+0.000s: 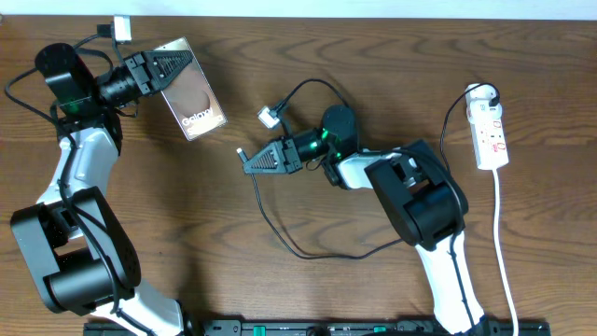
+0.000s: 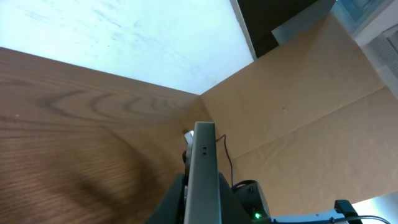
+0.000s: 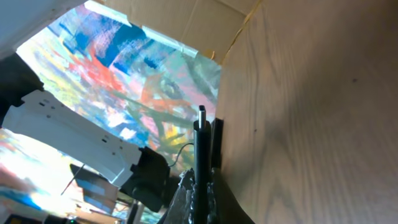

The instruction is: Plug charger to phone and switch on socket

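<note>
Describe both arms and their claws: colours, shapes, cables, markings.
Both arms match: the left arm and right arm have white link shells between bulky black joint housings. The left claw and right claw are black, with tapered, triangular ribbed fingers. Thin black cables loop beside the joints. A green light glows at the right wrist. No lettering is legible.

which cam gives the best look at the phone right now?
Overhead: the phone shows most of its glossy face and lettering, one end clamped in the left tool. Left wrist shows only its thin edge, end-on. Right wrist doesn't show it.
</note>
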Available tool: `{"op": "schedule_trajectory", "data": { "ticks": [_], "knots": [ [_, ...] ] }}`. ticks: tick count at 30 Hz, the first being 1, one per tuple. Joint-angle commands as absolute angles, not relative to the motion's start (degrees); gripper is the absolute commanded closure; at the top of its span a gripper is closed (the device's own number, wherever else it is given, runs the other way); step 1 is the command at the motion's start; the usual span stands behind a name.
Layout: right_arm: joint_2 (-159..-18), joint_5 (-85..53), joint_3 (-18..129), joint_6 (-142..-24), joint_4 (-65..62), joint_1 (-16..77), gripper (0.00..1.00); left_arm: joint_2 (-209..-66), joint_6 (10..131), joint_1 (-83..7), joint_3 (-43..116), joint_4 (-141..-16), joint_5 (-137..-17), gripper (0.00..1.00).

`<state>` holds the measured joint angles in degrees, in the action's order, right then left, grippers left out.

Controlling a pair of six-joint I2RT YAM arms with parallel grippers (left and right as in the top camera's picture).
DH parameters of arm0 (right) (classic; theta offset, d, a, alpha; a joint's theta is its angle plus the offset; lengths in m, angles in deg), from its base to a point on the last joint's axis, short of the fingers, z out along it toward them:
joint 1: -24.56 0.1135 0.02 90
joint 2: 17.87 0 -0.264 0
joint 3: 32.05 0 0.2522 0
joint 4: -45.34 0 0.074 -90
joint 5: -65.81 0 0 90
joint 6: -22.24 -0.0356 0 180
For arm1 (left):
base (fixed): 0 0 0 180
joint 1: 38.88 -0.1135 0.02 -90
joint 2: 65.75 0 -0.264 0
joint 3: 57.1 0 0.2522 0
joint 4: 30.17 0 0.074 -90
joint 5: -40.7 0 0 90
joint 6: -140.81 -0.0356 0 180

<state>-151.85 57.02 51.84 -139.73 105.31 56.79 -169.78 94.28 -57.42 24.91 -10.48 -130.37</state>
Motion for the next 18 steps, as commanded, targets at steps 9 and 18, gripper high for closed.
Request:
{"op": "schedule_trajectory", "data": {
  "ticks": [9, 18],
  "knots": [
    [-151.36, 56.71, 54.53, -144.47, 110.71, 58.34, 0.99, -168.51, 94.56, -55.70, 25.35, -9.97, -132.19, 0.93],
    [-151.39, 55.90, 58.39, -143.64, 110.69, 58.21, 0.99, -168.51, 99.30, -55.50, 25.35, -10.00, -129.65, 0.92]
  ]
}}
